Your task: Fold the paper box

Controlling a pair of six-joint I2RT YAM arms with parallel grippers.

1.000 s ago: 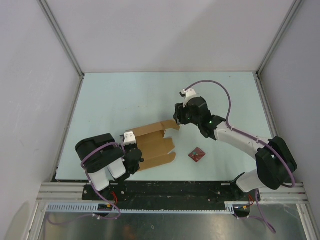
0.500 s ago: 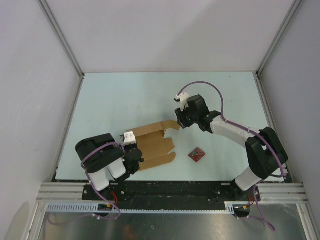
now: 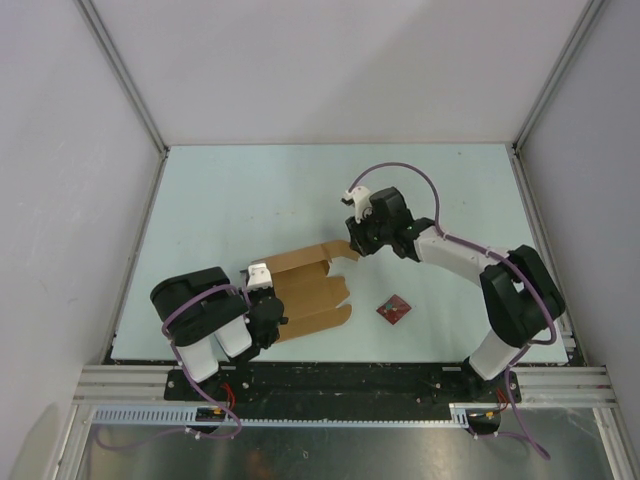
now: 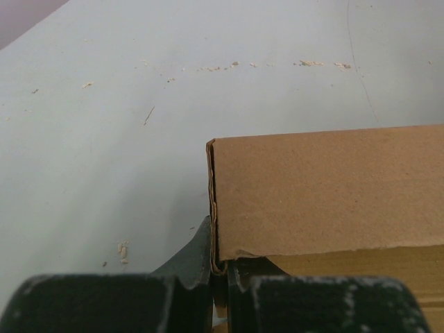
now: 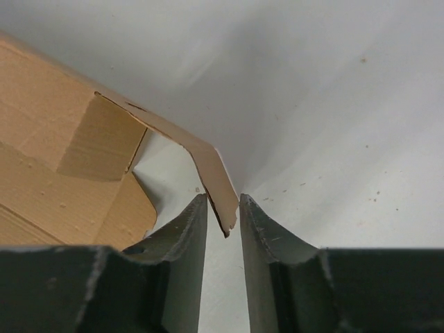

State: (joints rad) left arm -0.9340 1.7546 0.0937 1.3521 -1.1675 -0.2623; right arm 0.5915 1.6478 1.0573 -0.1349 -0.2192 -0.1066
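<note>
Left gripper clamps the box by the table's front edge; right gripper straddles a tab, jaws slightly apart.

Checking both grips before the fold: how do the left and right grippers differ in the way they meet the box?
The left gripper is shut on the box's far-left corner; the right gripper straddles the curled far tab, with a gap showing between its jaws. The left gripper sits close to its own base; the right gripper is stretched well forward. Both meet the box at an edge.
</note>
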